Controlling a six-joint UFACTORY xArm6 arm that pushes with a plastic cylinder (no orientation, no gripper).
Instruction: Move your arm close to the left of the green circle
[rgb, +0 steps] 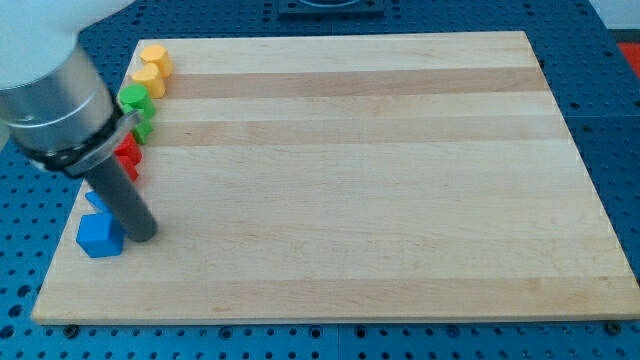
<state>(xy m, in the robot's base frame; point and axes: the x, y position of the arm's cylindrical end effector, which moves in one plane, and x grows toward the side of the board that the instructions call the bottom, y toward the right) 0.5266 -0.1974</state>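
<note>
Not there yet: my tip (143, 233), bare and holding nothing, touches blue block (100, 235); green circle (134, 98) sits well apart at 12 o'clock.

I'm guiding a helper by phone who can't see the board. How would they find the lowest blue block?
Follow the wooden board's left edge down the column of blocks, past yellow, green and red, to its bottom end. The last one is the blue block, chunky and cube-like, with my tip right beside it on the view's right.
</note>
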